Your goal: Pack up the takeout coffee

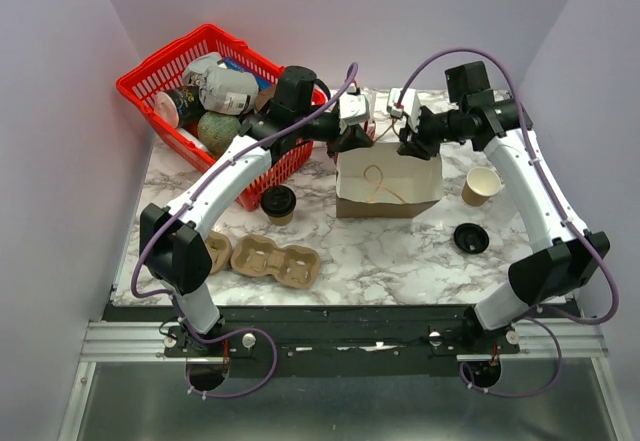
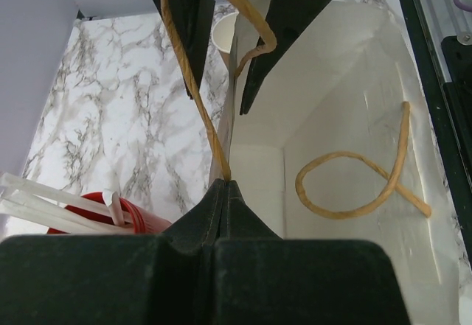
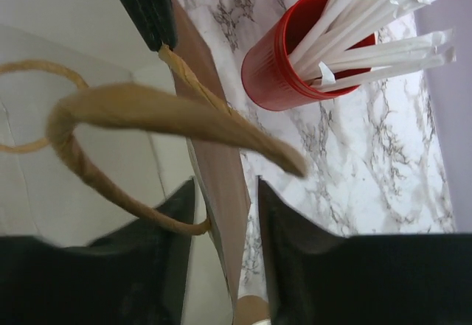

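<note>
The takeout coffee [image 1: 278, 202], a small brown cup with a black lid, stands on the marble left of the paper bag [image 1: 388, 186], away from both grippers. My left gripper [image 1: 352, 139] is shut on the bag's top edge where the twine handle comes out [image 2: 227, 183]. My right gripper [image 1: 408, 146] stands open astride the same edge [image 3: 225, 185]. The brown wall runs between its fingers with a gap still showing on the outer side. The bag's white inside [image 2: 332, 111] holds only the far handle loop [image 2: 354, 185].
A red straw cup [image 3: 295, 52] stands just behind the bag. A red basket [image 1: 200, 91] of groceries sits back left. Two pulp cup carriers [image 1: 275, 261] lie front left. A lidless tan cup [image 1: 482, 185] and a loose black lid [image 1: 470, 237] are right of the bag.
</note>
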Tool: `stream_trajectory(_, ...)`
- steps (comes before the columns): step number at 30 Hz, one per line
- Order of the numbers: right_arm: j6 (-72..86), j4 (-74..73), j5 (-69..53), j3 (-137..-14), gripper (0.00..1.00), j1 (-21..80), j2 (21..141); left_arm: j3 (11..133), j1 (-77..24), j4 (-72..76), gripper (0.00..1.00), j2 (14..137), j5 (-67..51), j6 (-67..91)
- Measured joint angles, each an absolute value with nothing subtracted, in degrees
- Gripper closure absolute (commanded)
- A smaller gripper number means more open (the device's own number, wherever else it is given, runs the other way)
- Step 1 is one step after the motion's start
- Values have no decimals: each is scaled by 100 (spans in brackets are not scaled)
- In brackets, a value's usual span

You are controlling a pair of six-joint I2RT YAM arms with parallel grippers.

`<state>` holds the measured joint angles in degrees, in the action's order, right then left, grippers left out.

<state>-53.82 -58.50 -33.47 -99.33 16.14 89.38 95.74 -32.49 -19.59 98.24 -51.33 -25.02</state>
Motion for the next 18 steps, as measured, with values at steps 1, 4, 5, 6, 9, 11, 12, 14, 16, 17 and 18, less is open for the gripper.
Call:
stream_trajectory(1, -5415, -5889, -3376, -9953, 72, 1614, 9000, 9572, -3249, -1959, 86, 9824, -5133, -2508)
stream_trajectory(4, -5463, -6018, -3435, -10066, 88, 1616, 9203, 9572, -3249, -1953, 57, 9824, -5127, -2521)
stream_trajectory(5, -5461, -6040, -3444, -10097, 98, 1616, 9258, 9570, -3249, -1940, 53, 9819, -5122, -2493)
stream_trajectory(6, -5448, -6049, -3444, -10114, 99, 1616, 9301, 9564, -3249, -1935, 48, 9810, -5120, -2447)
stream_trajectory(9, -5336, -6042, -3433, -10130, 99, 1614, 9323, 9391, -3247, -1848, 42, 9590, -5002, -2259)
stream_trajectory(11, -5236, -6001, -3422, -10130, 99, 1616, 9290, 9225, -3245, -1761, 41, 9356, -4971, -2134)
stream_trajectory(12, -5181, -5970, -3406, -10121, 99, 1614, 9273, 9056, -3242, -1662, 39, 9166, -4960, -2067)
stream_trajectory(14, -5089, -5944, -3369, -10082, 99, 1614, 9218, 8709, -3238, -1509, 39, 8750, -4965, -1959)
stream_trajectory(16, -5013, -5922, -3317, -10047, 99, 1614, 9168, 8438, -3242, -1374, 39, 8394, -5002, -1855)
stream_trajectory(17, -4952, -5894, -3275, -10014, 99, 1614, 9135, 8377, -3253, -1330, 39, 8287, -5022, -1828)
stream_trajectory(18, -4906, -5874, -3238, -9992, 99, 1616, 9113, 8364, -3267, -1302, 39, 8228, -5054, -1785)
